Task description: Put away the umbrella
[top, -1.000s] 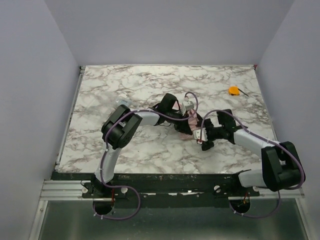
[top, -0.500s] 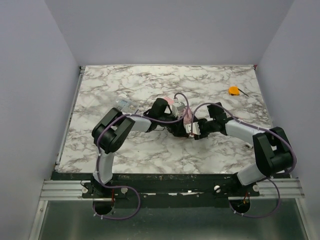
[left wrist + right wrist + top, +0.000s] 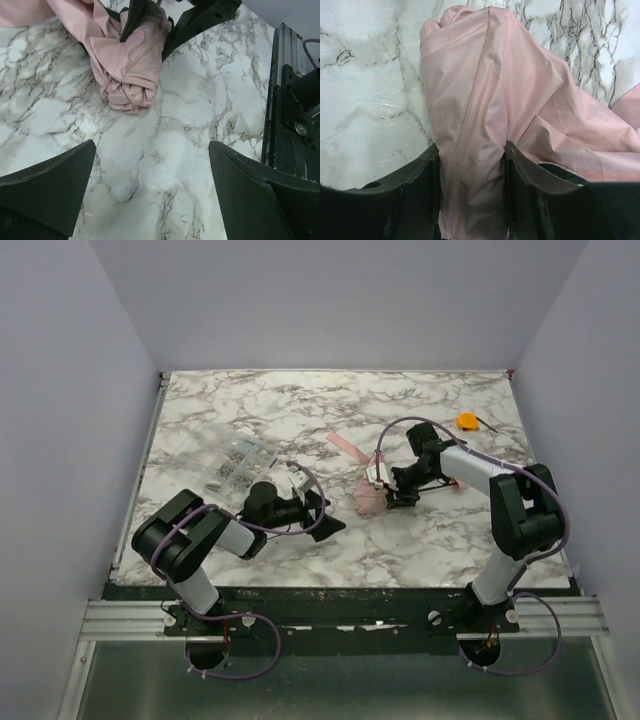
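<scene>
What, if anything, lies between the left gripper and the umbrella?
Nothing visible does. Only bare marble table separates the open left gripper from the umbrella, whose far part the right gripper grips.

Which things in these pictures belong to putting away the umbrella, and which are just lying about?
Job in hand: umbrella, pink, gripped by the right hand; left hand, open, apart from it.
Lying about: orange object; clear packet of metal parts.
</scene>
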